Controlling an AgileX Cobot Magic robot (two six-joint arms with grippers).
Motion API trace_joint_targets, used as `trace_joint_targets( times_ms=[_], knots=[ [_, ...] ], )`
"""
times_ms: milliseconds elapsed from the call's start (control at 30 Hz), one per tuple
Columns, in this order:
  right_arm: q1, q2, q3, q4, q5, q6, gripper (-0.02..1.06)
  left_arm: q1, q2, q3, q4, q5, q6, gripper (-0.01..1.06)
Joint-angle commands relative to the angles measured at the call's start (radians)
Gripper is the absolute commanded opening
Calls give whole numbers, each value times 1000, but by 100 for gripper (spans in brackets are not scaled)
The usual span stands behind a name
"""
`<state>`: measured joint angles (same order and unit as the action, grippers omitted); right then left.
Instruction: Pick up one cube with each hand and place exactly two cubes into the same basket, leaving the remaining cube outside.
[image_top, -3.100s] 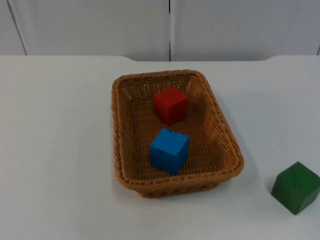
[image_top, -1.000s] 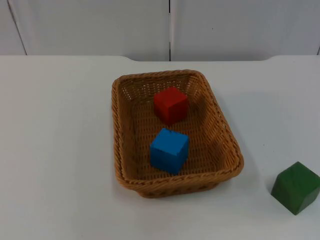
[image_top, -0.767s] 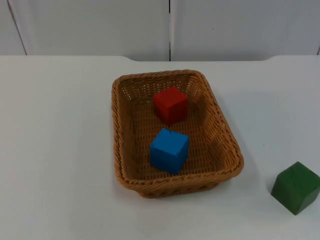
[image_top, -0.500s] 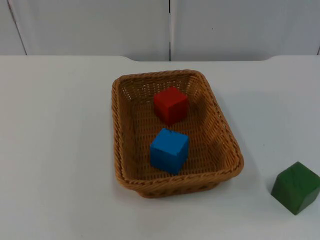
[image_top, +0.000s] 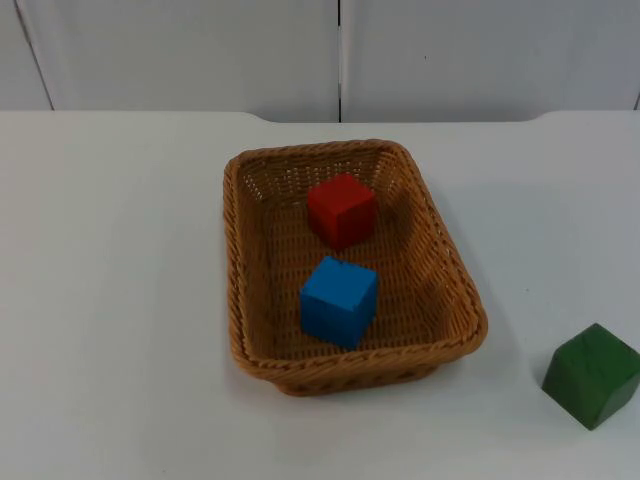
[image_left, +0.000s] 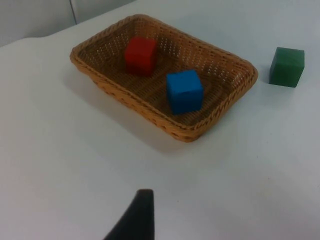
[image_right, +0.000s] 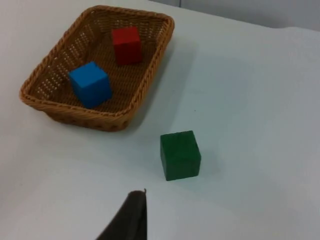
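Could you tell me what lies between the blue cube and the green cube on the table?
The wicker basket's side wall, then bare white table. The blue cube sits inside the basket; the green cube stands outside, apart from it. The top view shows this.

A red cube (image_top: 342, 209) and a blue cube (image_top: 339, 300) sit apart inside the wicker basket (image_top: 245, 300); a green cube (image_top: 592, 375) rests outside on the table.

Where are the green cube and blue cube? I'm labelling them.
green cube (image_top: 591, 375), top view, front face.
blue cube (image_top: 340, 288), top view, top face, inside the basket (image_top: 232, 260).
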<state>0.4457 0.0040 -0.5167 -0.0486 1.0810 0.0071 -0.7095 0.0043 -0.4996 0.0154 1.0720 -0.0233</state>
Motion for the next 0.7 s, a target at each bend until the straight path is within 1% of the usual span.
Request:
trace_joint_targets(
  times_ms=[0,33,100,200,233,400,433,667],
  knots=[
    [-34,-4,2,2,-3,3,105,2,-4,5,2,2,-7,105],
    [-65,-4,2,2,-3,3,105,2,-4,5,2,2,-7,105],
    [-76,-4,2,2,-3,3,105,2,-4,5,2,2,-7,105],
    [-150,-4,2,2,-3,3,105,2,-4,5,2,2,-7,105],
    [-150,-4,2,2,-3,3,105,2,-4,5,2,2,-7,105],
    [-257,-4,2,2,-3,3,105,2,-4,5,2,2,-7,105],
    [-257,-4,2,2,-3,3,105,2,-4,5,2,2,-7,105],
    [-379,-4,2,2,-3,3,105,2,-4,5,2,2,-7,105]
  ],
)
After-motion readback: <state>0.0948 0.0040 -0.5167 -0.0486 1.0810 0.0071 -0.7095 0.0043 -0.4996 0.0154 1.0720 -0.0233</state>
